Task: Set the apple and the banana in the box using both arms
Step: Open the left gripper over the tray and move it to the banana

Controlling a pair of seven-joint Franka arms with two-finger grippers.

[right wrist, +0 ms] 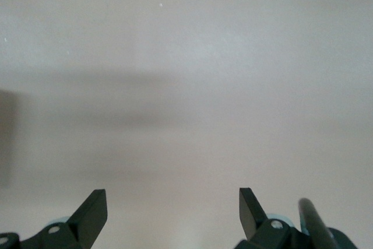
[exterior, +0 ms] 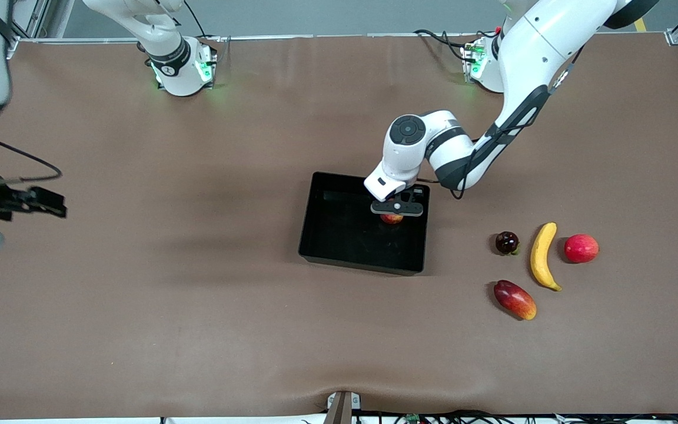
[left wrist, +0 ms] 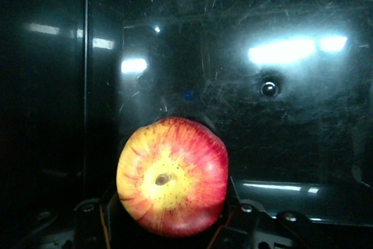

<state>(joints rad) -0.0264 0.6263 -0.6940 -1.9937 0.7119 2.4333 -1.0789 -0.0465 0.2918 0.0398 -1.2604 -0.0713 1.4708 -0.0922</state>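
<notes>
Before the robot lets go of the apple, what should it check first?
1. Apple between the left gripper's fingers: ok.
2. Apple over the box, inside its walls: ok.
3. Apple resting on the box floor: cannot tell.
4. Box floor under the apple bare: ok.
5. Right gripper open, moving over bare table at the right arm's end: ok.
6. Banana in the box: not ok, it lies on the table among the other fruits.
</notes>
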